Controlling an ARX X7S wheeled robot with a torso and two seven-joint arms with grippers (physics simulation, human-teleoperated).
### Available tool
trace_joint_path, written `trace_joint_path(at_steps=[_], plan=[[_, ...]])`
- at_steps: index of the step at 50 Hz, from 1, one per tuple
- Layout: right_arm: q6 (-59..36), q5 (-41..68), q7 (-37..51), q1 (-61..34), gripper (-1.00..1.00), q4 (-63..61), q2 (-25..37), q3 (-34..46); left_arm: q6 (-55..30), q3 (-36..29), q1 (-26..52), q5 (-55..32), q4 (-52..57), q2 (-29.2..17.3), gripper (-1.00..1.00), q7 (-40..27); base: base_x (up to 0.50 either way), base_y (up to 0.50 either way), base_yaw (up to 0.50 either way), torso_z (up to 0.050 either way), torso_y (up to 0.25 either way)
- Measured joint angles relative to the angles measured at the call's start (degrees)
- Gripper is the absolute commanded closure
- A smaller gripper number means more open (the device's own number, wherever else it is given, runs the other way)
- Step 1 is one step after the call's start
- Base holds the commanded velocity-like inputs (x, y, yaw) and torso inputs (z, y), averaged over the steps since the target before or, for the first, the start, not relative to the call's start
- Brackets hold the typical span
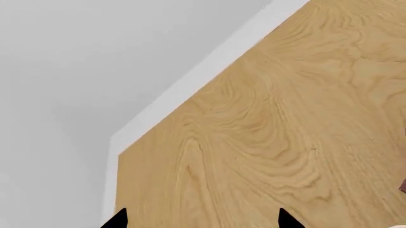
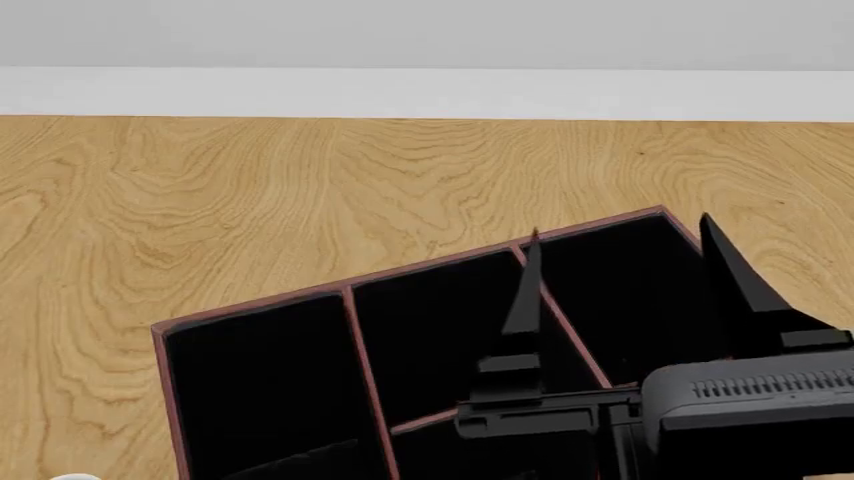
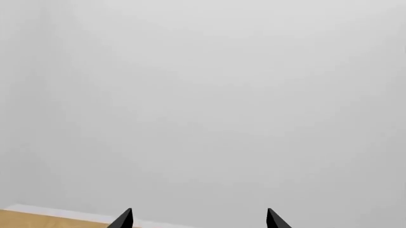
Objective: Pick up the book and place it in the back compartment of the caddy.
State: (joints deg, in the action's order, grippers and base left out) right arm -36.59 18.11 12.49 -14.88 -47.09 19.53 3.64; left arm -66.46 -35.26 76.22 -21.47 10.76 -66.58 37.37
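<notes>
Over the caddy [image 2: 267, 350], on the wooden worktop [image 2: 200, 200]: my right claw [image 2: 621, 265], prongs spread wide, gripping nothing. Left claw [image 1: 199, 221]: prongs apart, empty. Book: not identifiable in any view, so I cannot judge its direction, long axis, or nearer arm.

right gripper [image 2: 621, 265] over caddy [image 2: 254, 310] | fingers spread, nothing between | caddy angled on wooden table [image 2: 200, 200]

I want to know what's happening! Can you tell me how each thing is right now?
caddy: sits skewed on the table, visible cells empty.
right gripper: open, holding nothing, raised over the caddy.
left gripper: open, empty, above bare table.
book: not in view.
</notes>
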Motion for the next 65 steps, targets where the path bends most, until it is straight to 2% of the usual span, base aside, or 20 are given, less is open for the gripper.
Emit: trace_joint_path(at_steps=[11, 24, 46, 65], plan=[[-4.3, -0.2, 1.5, -2.6, -1.00, -2.1, 0.8, 0.9, 11.1, -9.2, 3.3, 7.6, -10.2, 2.7, -1.00, 6.0, 0.00, 0.00, 0.00, 0.000, 0.000], [-8.0, 0.2, 2.9, -5.1, -1.00, -4.3, 1.3, 1.0, 18.0, -14.5, 0.4, 10.1, -14.3, 2.6, -1.00, 8.2, 0.00, 0.00, 0.00, 0.000, 0.000], [-10.7, 1.3, 3.5, -8.1, -1.00, -4.7, 1.7, 1.3, 17.1, -14.3, -8.7, 2.8, -6.7, -2.6, -1.00, 5.5, 0.00, 0.00, 0.00, 0.000, 0.000], [-12.2, 2.4, 3.8, -9.8, -1.00, -4.6, 2.0, 1.5, 20.5, -12.7, -21.4, -7.4, -4.3, -7.8, -1.00, -3.3, 0.00, 0.00, 0.00, 0.000, 0.000]])
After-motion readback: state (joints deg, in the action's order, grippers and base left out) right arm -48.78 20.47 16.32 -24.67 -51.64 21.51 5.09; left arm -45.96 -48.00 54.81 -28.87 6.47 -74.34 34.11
